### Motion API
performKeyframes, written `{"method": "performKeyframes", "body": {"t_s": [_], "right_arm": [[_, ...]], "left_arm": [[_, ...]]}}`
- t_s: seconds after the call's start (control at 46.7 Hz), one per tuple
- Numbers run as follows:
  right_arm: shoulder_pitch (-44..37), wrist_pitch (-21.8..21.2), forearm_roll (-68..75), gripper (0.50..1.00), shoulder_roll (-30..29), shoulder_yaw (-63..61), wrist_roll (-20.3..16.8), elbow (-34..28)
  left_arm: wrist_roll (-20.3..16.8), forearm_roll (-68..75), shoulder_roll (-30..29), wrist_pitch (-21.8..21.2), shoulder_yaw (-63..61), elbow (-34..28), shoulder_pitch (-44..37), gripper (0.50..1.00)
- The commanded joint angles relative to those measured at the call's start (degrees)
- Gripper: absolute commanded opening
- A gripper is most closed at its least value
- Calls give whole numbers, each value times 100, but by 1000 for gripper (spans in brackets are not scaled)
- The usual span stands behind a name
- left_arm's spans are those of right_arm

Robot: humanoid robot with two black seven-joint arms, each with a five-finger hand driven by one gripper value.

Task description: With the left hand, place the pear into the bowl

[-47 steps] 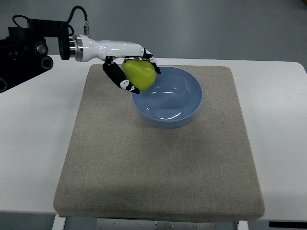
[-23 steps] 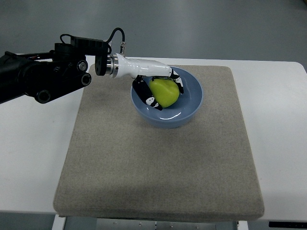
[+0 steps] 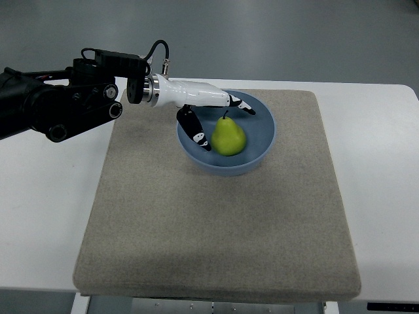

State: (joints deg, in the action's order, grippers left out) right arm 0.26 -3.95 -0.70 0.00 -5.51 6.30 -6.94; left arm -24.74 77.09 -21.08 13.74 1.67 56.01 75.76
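The pear stands upright inside the bowl. The left robot hand hangs spread wide just beside it, holding nothing; a careless withdrawal could topple the pear or drag the bowl.

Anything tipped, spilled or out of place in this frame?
Nothing stands out. The pear sits upright inside the blue bowl, stem up. The left hand hangs open beside it. The bowl rests flat on the grey mat.
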Motion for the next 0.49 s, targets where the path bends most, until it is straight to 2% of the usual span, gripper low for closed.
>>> {"method": "performKeyframes", "body": {"t_s": [0.0,0.257,0.471], "right_arm": [[0,0,-1,926,0,6,3,0],[0,0,-1,926,0,-3,-6,0],[0,0,-1,926,0,-3,-6,0]], "left_arm": [[4,-9,-10,23,0,-2,17,966],[4,-238,-291,50,263,-81,351,981],[4,-1133,-616,50,1063,-661,229,994]]}}
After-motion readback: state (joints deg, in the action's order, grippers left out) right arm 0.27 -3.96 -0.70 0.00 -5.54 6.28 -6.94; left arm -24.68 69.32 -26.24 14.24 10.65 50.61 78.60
